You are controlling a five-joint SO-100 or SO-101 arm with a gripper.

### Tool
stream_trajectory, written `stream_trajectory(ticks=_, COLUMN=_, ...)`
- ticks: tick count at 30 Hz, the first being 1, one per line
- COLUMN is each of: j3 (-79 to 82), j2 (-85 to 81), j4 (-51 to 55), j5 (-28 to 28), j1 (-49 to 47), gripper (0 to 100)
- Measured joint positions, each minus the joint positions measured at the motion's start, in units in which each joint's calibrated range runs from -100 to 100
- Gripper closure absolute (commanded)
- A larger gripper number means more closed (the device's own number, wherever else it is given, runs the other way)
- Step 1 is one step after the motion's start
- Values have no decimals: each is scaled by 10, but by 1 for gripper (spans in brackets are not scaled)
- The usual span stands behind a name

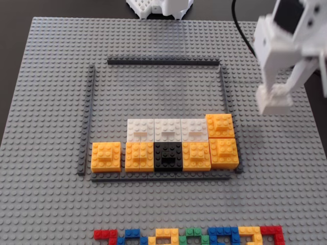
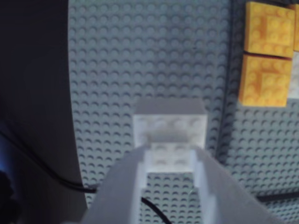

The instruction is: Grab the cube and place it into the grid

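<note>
The white two-finger gripper (image 1: 274, 97) hangs at the right of the fixed view, outside the grid, its fingers (image 2: 205, 186) clamped on the white square studded cube (image 1: 275, 103). In the wrist view the cube (image 2: 170, 135) sits between the two pale fingers above bare studs of the light grey studded baseplate (image 2: 140, 56); whether it touches the plate cannot be told. The grid (image 1: 223, 92), outlined by thin dark grey strips, lies to the cube's left in the fixed view. Inside it, along the near edge, stand orange blocks (image 1: 106, 156) and one black block (image 1: 168, 156), with three white blocks (image 1: 167, 129) in a row behind them. A row of small multicoloured bricks (image 1: 189, 237) runs along the bottom edge.
</note>
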Motion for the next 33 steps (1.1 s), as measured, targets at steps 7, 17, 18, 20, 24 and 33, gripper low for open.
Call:
stream_trajectory(ticks=7, j3=63, j2=-120, j4=1, j5=14, j1=-1, gripper=100)
stream_trajectory(ticks=17, j3=200, j2=-293, j4=-5, j5=47, j1=38, gripper=100)
stream_trajectory(ticks=18, j3=214, j2=-308, j4=-7, j5=51, j1=45, gripper=100)
stream_trajectory(ticks=20, j3=244, j2=-336, j4=-10, j5=60, j1=62, gripper=100)
stream_trajectory(ticks=24, j3=291, j2=-383, j4=-15, j5=76, j1=98, gripper=100)
stream_trajectory(ticks=33, j3=384, j2=-462, j4=-25, j5=114, j1=180, gripper=100)
